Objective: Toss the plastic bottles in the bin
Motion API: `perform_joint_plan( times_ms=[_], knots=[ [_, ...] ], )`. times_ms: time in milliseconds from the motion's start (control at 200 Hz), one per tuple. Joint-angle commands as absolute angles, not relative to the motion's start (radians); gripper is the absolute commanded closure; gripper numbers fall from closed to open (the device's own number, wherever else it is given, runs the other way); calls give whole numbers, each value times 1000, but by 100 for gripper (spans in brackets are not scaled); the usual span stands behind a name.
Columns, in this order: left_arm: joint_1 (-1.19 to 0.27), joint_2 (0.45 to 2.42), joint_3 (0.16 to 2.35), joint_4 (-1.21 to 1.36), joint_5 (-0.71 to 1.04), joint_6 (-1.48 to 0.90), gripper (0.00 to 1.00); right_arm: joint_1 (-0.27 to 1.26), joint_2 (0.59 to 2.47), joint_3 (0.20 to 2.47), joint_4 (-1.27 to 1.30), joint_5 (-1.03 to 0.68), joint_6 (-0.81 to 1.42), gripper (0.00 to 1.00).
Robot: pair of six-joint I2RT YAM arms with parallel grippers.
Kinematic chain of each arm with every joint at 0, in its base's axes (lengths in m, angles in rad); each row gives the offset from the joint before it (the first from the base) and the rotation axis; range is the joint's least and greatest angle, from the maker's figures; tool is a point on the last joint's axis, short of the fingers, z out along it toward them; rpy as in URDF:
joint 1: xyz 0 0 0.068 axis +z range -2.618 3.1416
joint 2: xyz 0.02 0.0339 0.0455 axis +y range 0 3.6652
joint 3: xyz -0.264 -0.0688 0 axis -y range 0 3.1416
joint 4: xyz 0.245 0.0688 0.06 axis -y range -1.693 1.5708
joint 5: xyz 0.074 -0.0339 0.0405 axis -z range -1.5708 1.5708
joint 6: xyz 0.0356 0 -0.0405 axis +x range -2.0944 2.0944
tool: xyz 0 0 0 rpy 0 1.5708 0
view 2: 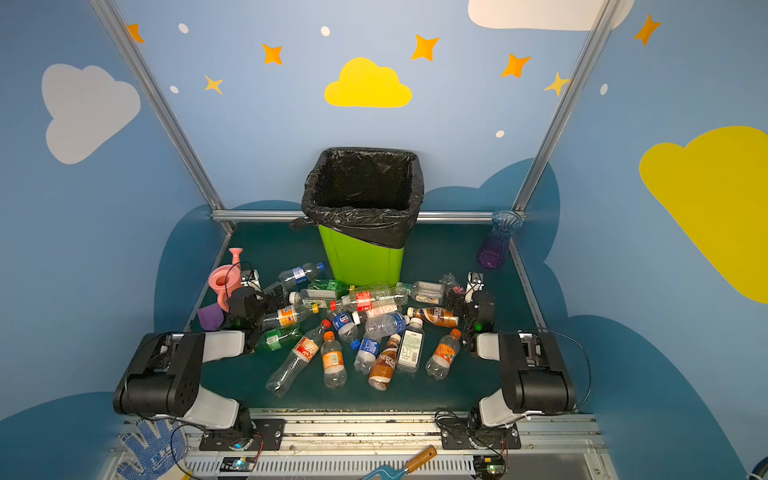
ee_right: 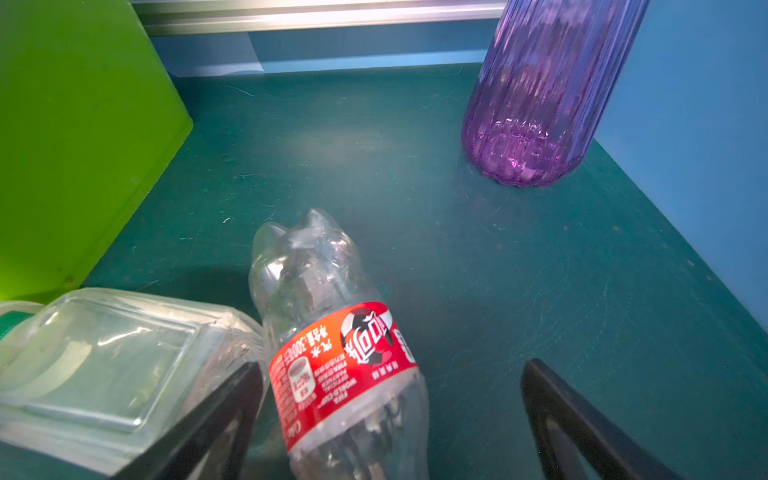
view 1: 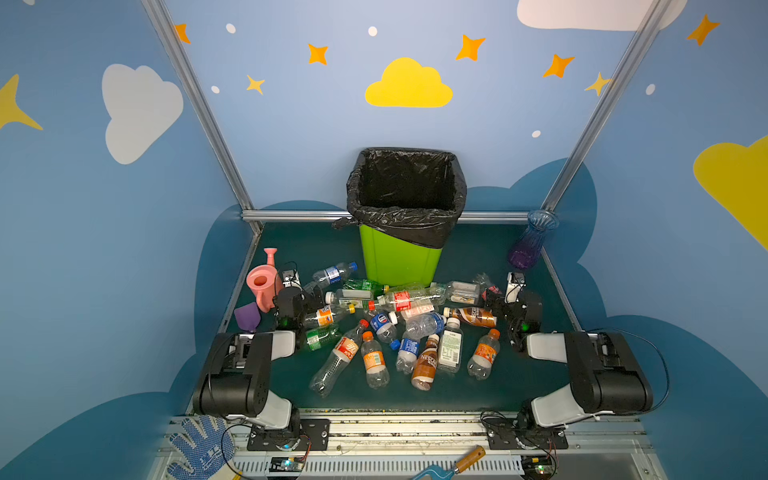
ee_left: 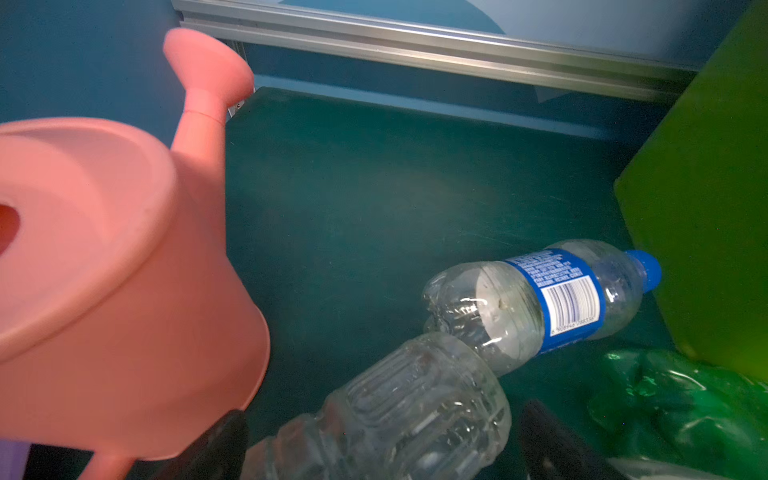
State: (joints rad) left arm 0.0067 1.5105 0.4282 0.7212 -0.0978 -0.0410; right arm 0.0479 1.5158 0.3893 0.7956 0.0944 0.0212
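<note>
Bin: We see the green bin [view 1: 399, 262] at 12 o'clock on the table [view 1: 498, 395].
Bottles: The plastic bottles [view 1: 376, 361] lie in a heap in the middle, in front of the bin.
Left hand: Our left hand [ee_left: 384, 411] is spread wide at the heap's 10 o'clock, a clear ribbed bottle [ee_left: 415, 386] between its fingers [ee_left: 220, 440], not squeezed.
Right hand: Our right hand [ee_right: 390, 368] is spread wide at 2 o'clock, around a red-label bottle [ee_right: 345, 365].
Bump: The pink watering can [ee_left: 124, 270] sits just beside our left hand, so lifting may knock it.
Wrong grab: A square clear bottle [ee_right: 104, 365] is just beside the right hand's fingers [ee_right: 224, 407] and may get pinched too.
Slip: Smooth bottles may pop out when we squeeze; a low swing may hit the tall bin.
</note>
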Motion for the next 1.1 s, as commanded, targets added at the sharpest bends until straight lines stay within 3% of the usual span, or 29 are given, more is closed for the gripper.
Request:
perform_joint_plan(
  times_ms=[0,1091],
  knots=[
    [8,1520,440,699,-80,-43,0,51,1508,402,795,104,20,2],
    [9,1503,448,682,-118,-68,0,54,1498,406,794,125,33,2]
  ],
)
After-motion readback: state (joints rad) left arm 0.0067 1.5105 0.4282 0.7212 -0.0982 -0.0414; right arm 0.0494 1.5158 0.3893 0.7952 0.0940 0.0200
